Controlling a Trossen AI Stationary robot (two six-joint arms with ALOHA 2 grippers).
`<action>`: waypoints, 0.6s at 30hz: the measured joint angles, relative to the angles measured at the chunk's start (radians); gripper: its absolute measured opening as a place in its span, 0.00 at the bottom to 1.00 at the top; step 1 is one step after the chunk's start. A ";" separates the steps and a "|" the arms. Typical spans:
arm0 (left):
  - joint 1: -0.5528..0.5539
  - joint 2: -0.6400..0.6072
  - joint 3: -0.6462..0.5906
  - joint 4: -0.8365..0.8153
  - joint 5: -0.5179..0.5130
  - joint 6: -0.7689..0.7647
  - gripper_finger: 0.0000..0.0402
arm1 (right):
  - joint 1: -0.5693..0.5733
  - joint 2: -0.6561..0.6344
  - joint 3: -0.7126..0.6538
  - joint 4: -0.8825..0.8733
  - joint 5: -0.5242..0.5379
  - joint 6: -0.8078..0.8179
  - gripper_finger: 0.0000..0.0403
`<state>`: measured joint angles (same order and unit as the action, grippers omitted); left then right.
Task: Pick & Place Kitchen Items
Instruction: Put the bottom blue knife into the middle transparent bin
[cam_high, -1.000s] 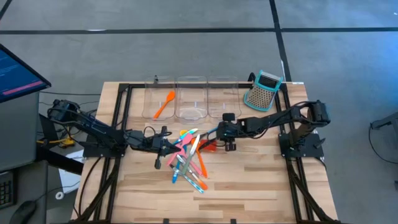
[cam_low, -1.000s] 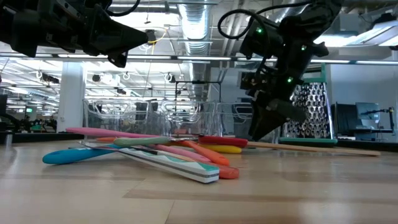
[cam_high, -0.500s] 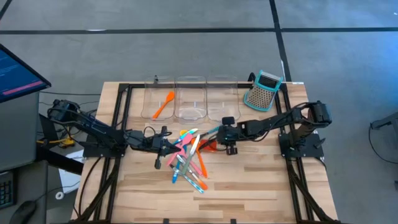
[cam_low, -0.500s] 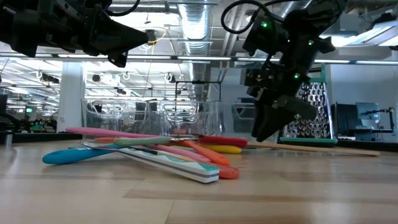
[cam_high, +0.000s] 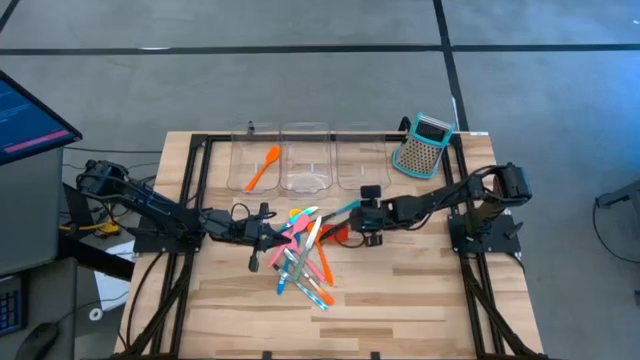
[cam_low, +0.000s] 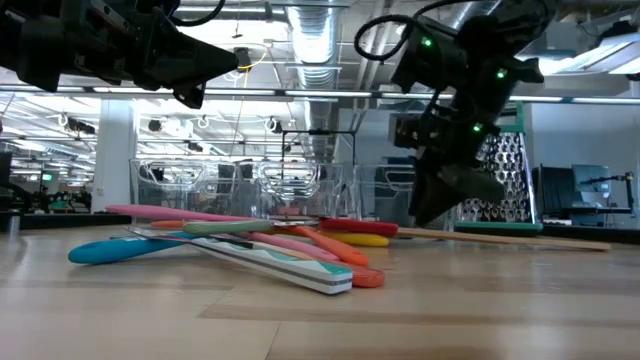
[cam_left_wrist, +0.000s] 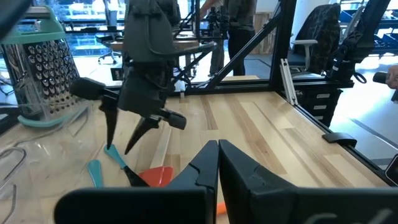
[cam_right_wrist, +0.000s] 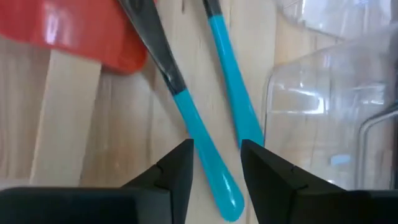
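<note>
- Right gripper (cam_right_wrist: 214, 163): fingers apart, nothing held, low over the table at the pile's right edge, just in front of the clear bins (cam_high: 308, 152).
- Teal handle (cam_right_wrist: 202, 146) runs lengthwise into the finger gap; a second teal handle (cam_right_wrist: 233, 93) lies beside it.
- Left gripper (cam_high: 268, 237): fingers together, waiting at the pile's left edge.
- Judgement: right arm better lined up with the handle.

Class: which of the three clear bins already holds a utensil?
The left bin, nearest the left arm's side: an orange spatula lies in it.
</note>
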<state>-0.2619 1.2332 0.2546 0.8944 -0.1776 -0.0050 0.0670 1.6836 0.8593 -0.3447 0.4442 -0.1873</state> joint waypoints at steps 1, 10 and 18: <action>0.000 0.000 0.000 0.000 0.000 0.000 0.00 | -0.003 0.000 0.008 -0.001 0.000 -0.002 0.33; 0.000 0.000 0.000 -0.001 0.000 0.000 0.00 | -0.002 0.000 0.070 -0.036 0.001 -0.030 0.34; 0.000 0.000 0.000 -0.002 0.000 0.000 0.00 | 0.052 0.003 0.084 -0.070 0.023 -0.010 0.34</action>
<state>-0.2616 1.2332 0.2543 0.8926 -0.1776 -0.0051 0.1188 1.6863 0.9432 -0.4149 0.4670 -0.1971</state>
